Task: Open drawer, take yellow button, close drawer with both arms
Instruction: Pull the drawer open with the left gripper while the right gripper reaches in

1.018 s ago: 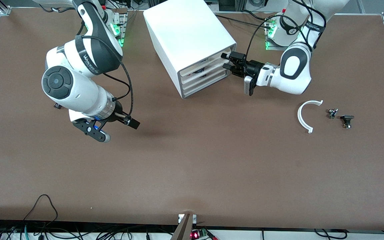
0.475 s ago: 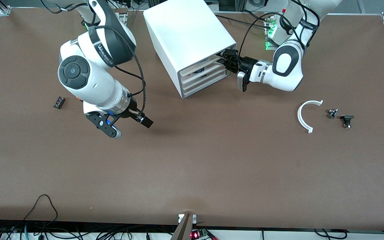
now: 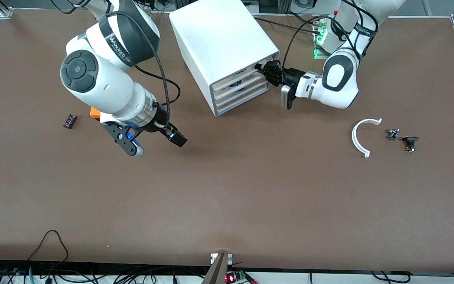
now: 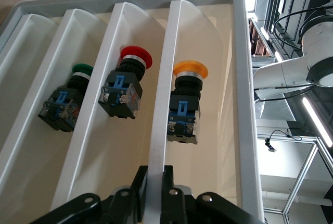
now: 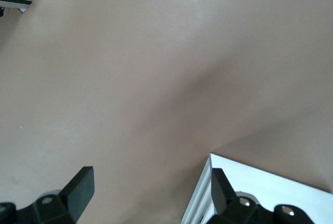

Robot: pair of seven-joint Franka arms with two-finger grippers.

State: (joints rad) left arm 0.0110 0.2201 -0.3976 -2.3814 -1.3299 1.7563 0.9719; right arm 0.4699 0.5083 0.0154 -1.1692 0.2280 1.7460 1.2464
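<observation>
Left end effector (image 3: 263, 71) pinches the top drawer (image 4: 156, 146) front edge. Orange-capped button (image 4: 186, 101) lies inside, end compartment. Right end effector (image 3: 154, 144) spread, over bare counter (image 3: 250, 189).

My white cabinet (image 3: 223, 43) stands on brown table (image 3: 250, 189); inside, the button (image 4: 187, 104) is orange-capped, black-bodied, blue-trimmed.

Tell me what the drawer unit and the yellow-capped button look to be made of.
Drawer unit: probably smooth white plastic, judging by its rounded moulded edges and the soft sheen of its fronts. Button: likely glossy orange-yellow plastic cap on a matt black plastic body with blue clips; its sharp highlights suggest this.
</observation>
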